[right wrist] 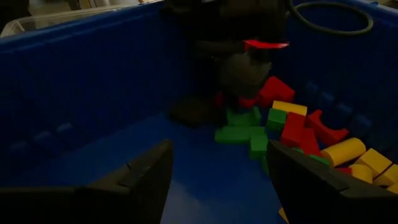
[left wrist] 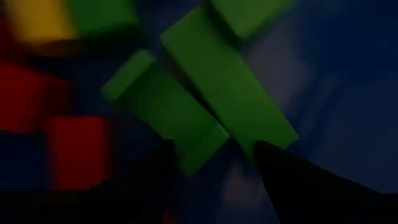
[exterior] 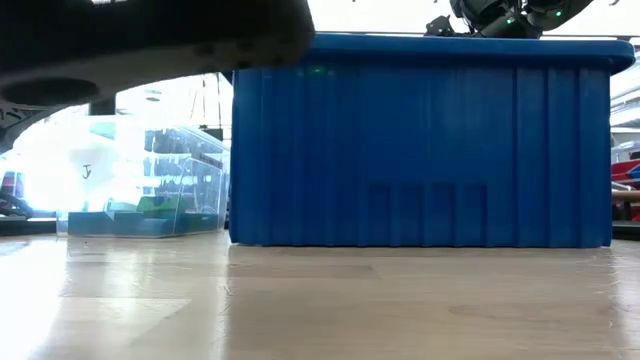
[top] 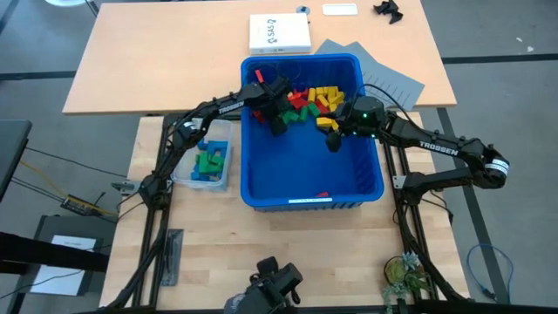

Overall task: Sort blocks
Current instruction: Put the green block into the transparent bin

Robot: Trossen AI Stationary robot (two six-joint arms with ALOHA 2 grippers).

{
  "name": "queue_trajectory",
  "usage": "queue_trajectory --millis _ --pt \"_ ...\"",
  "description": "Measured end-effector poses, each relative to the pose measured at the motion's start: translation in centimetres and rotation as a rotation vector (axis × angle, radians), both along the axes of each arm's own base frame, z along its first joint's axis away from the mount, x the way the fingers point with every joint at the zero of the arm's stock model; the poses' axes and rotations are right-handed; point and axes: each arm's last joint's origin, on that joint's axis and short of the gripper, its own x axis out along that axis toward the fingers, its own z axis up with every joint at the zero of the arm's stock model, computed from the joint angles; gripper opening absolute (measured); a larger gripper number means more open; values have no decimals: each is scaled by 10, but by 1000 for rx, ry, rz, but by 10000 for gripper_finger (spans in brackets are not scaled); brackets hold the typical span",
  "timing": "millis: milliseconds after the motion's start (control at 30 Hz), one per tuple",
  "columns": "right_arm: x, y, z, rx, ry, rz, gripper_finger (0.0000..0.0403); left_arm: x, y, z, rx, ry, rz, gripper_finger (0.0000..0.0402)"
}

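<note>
Red, yellow and green blocks point(top: 318, 98) lie heaped in the far half of the large blue bin point(top: 309, 202). My left gripper point(top: 277, 124) reaches down into the bin at the heap's left end. It is open, and its fingers stand on either side of the near ends of two green blocks point(left wrist: 205, 106) on the bin floor. From the right wrist view, the left gripper point(right wrist: 242, 74) hangs over green blocks point(right wrist: 239, 130). My right gripper point(top: 333, 139) waits open above the bin's right half, with nothing between its fingers point(right wrist: 217, 180).
A small clear tub point(top: 179, 179) holding green and blue blocks stands left of the bin, and its wall shows in the low view point(exterior: 150, 190). One red block point(top: 323, 194) lies by the bin's near wall. A white box point(top: 279, 33) and grey sheet point(top: 388, 77) lie beyond.
</note>
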Motion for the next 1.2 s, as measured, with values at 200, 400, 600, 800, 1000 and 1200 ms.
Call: queue_trajectory --millis 200,400,600,800,1000,1200 --pt "0 0 0 7 2 11 255 1 -17 6 -77 67 -64 241" --pt "0 1 -1 9 0 17 252 10 -21 23 58 94 -135 240" --pt "0 1 -2 10 3 17 253 12 -25 19 128 175 -406 224" --pt "-2 2 -16 29 34 16 254 12 -29 2 147 229 -565 202" --pt "-2 2 -18 13 38 24 254 15 -31 -8 192 247 -621 161" --pt "-1 2 -17 -1 31 27 254 17 -29 -10 244 279 -627 62"
